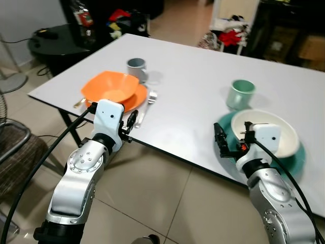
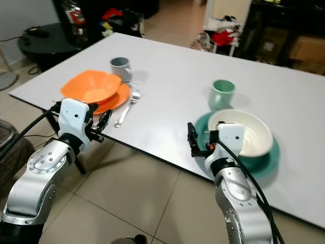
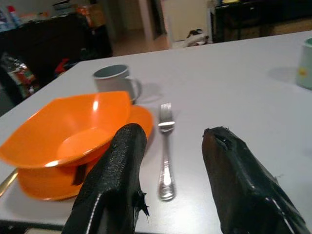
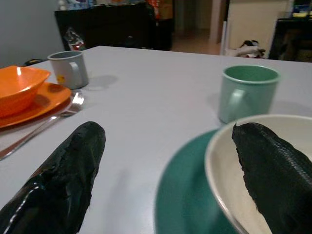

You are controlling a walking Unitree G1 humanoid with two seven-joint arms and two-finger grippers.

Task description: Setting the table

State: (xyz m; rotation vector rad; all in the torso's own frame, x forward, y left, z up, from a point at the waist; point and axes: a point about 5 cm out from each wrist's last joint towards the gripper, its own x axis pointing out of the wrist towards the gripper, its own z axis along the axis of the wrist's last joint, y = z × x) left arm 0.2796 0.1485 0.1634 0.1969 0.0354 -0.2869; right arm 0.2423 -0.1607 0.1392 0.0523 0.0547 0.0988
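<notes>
A white table (image 1: 193, 96) carries two settings. At my left, an orange bowl (image 1: 110, 87) sits on an orange plate (image 1: 136, 99), with a grey mug (image 1: 137, 68) behind and a silver fork (image 3: 165, 146) lying to the plate's right. At my right, a white bowl (image 1: 266, 133) rests on a teal plate (image 1: 300, 155), a green mug (image 1: 239, 93) behind it. My left gripper (image 1: 131, 122) hovers open at the table's near edge, its fingers either side of the fork's handle. My right gripper (image 1: 219, 138) stands open at the teal plate's left rim, empty.
A gold spoon (image 1: 78, 103) pokes out left of the orange plate. A black side table (image 1: 56, 40) and clutter stand at the back left, and a chair (image 1: 15, 147) on the tiled floor at my left. More clutter (image 1: 231, 35) lies beyond the table.
</notes>
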